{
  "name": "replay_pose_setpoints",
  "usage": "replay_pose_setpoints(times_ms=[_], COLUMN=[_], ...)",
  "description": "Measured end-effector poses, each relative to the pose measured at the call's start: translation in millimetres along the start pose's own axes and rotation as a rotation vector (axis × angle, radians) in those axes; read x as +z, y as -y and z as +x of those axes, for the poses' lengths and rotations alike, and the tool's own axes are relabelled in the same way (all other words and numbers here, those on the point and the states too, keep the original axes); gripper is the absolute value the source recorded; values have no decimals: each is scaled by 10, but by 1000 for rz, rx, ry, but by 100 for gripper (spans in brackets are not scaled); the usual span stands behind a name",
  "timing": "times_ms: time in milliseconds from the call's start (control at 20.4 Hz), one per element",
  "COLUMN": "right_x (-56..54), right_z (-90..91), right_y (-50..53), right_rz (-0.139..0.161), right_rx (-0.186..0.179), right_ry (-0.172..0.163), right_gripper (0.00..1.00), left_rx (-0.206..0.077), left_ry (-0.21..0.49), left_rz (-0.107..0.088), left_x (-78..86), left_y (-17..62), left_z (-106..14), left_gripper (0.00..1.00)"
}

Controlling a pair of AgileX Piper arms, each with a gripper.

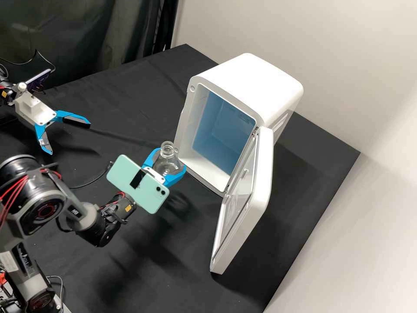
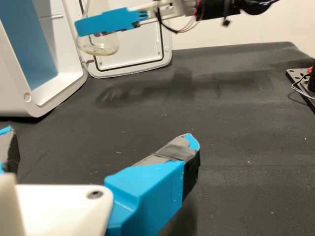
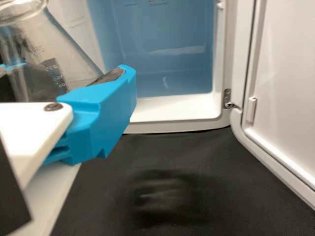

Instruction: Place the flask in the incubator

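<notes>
A clear glass flask (image 1: 167,157) hangs upright above the black bench, just in front of the open mouth of the white incubator (image 1: 256,84). My right gripper (image 1: 165,168) is shut on the flask's body, one blue finger on each side. In the right wrist view the flask (image 3: 37,54) stands beside my blue finger (image 3: 103,105), with the incubator's blue inside (image 3: 162,49) straight ahead. The incubator's door (image 1: 243,200) is swung wide open. Far to the left, my left gripper (image 1: 67,137) hovers open and holds nothing. From there I see the flask (image 2: 98,45) before the door (image 2: 133,56).
A mint-green phone (image 1: 138,183) is strapped to the right arm's wrist. The open door (image 3: 285,98) stands close to the right of the flask's position. The bench edge (image 1: 312,226) runs behind the incubator. A black plate (image 2: 302,81) with cables lies far from the incubator.
</notes>
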Motion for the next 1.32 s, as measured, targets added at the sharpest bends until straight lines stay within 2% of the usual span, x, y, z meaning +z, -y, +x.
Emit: replay_pose_setpoints(times_ms=[147,196,294,392,539,637,882,931,1078,1323], right_x=[44,44,66,74,101,110,142,137,132,202], right_z=[221,301,456,627,867,1031,1328,1368,1495,1673], right_y=[12,13,25,28,47,42,-30,-50,-83,-209], right_rz=[-13,-17,-35,-33,-37,-48,-39,-38,-43,-38], right_rx=[24,33,39,34,13,7,32,41,54,62], right_ry=[15,16,39,53,83,111,169,173,171,204], right_gripper=[0,0,0,0,0,0,0,0,0,0], left_rx=[-9,-11,-14,-12,-16,-14,-7,-11,-17,-25], left_ry=[5,9,17,18,12,1,2,4,-15,-12], left_rz=[-12,-13,-7,10,18,13,0,-5,-5,-5], left_x=[1,4,17,22,14,2,44,45,25,35], left_y=[19,24,28,26,39,41,39,49,69,86], left_z=[13,19,28,34,49,51,111,117,134,154], left_gripper=[100,100,100,100,100,100,100,100,100,100])
